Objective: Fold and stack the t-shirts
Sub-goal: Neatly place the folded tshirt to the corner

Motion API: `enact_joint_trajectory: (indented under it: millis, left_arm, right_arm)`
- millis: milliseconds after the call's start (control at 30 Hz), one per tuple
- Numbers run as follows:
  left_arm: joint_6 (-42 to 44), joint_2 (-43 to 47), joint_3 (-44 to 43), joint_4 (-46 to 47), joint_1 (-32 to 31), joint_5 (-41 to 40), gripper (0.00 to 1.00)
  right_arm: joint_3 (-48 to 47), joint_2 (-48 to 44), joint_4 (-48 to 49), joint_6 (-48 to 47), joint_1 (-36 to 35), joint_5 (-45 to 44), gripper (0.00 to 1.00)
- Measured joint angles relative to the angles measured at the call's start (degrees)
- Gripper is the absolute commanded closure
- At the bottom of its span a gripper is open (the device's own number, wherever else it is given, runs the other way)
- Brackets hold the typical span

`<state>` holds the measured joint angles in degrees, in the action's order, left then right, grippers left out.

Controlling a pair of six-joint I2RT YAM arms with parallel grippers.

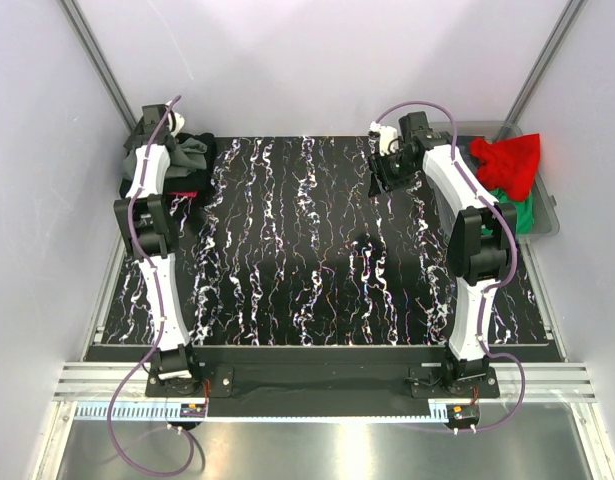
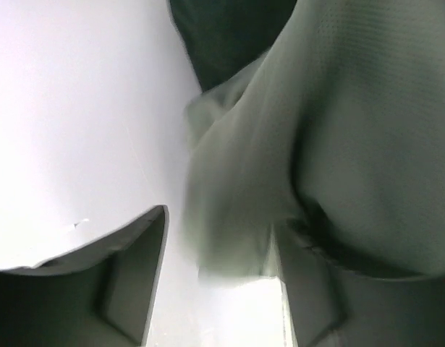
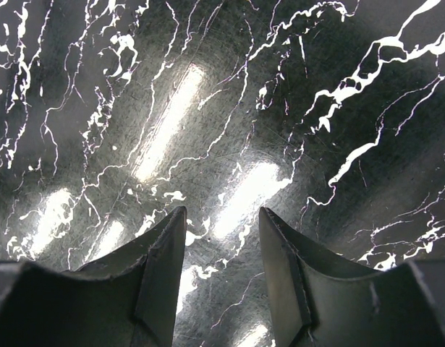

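Top external, one bin (image 1: 550,226) holding one red t-shirt (image 1: 507,160), one green t-shirt (image 1: 523,213)

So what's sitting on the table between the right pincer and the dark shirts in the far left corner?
Nothing: in the top view, only bare marbled table lies between the right pincer and the dark shirts.
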<state>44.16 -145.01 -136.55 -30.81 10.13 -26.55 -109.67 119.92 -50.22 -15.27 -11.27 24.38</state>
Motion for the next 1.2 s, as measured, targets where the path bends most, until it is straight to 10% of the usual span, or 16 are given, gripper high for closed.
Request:
enact_joint_trajectory:
  millis: [267,733,1200]
  left_arm:
    - [-5.09,4.24,3.15,1.73,-2.19,-0.72,0.24]
    - [-20.63,12.52,8.96,-6.51,-9.09,12.31,0.5]
    - [-37.53,11.89,8.94,-5.86,-8.46,19.1,0.44]
  right_arm:
    - [0.0,0.0,-0.02,-0.22,-0.46,-0.94,0.48]
    - [0.0,0.0,-1.22,-2.51,-0.52,-2.12,0.48]
    - [0.31,0.13,-5.44,-4.94,1.14,-1.81,0.48]
